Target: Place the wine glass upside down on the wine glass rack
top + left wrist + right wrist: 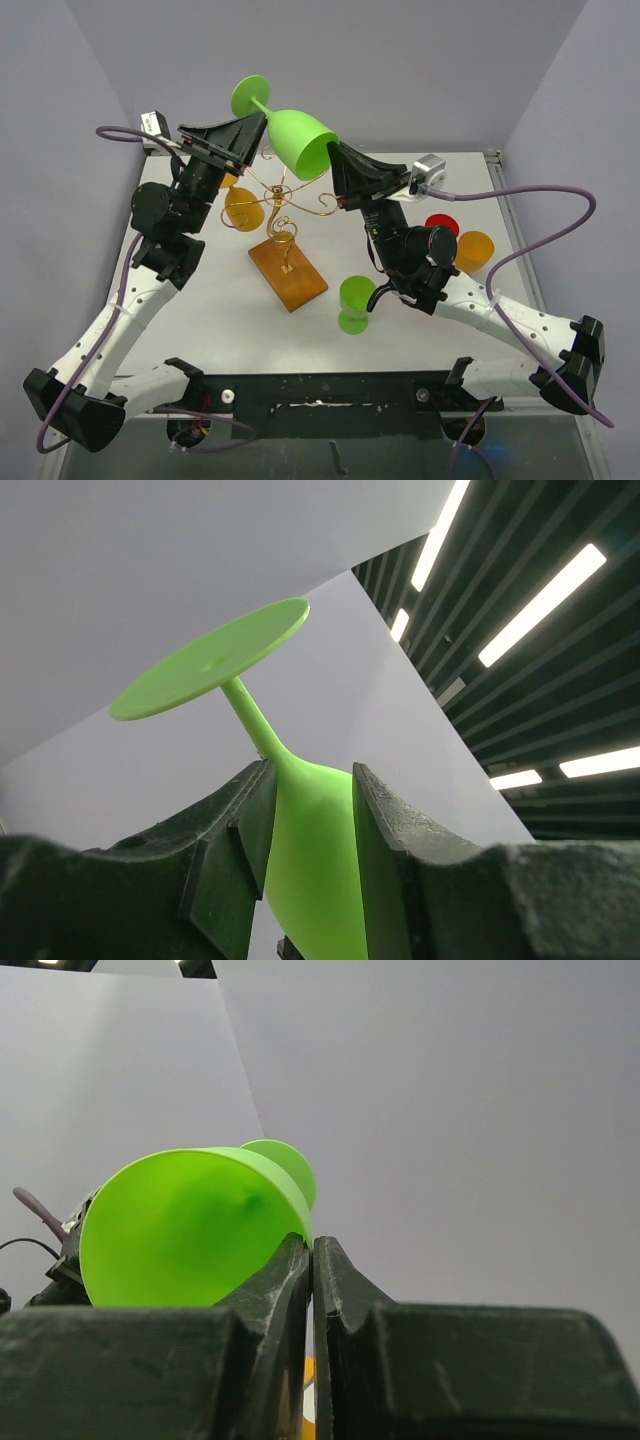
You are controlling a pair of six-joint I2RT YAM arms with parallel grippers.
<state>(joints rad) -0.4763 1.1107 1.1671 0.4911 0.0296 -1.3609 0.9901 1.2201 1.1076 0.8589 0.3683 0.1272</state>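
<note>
- Spanning the gap between both arms, the wine glass (300, 140) is held in the air, tilted, with its foot toward 10 o'clock and its open mouth toward 4 o'clock in the top view.
- The left fingers (250, 820) flank the narrow end of the bowl just below the stem. Both inner faces lie against the green wall, so they clamp the glass.
- The right fingers (275, 1295) are pressed almost together, and they pinch the thin rim at the mouth of the bowl.
- The wine glass rack (290, 272) stands on the worktop (220, 300) below the glass, toward 6 o'clock from it. The glass is clear of the gold wire arms.
- An orange glass (243, 208) sits at the rack's 9 o'clock among the wire arms; whether it hangs from one cannot be told.
- A second green glass (355, 303) stands at the rack's 4 o'clock.
- A red glass (442, 224) and a second orange glass (476, 250) stand near each other at 3 o'clock, behind the right arm.
</note>
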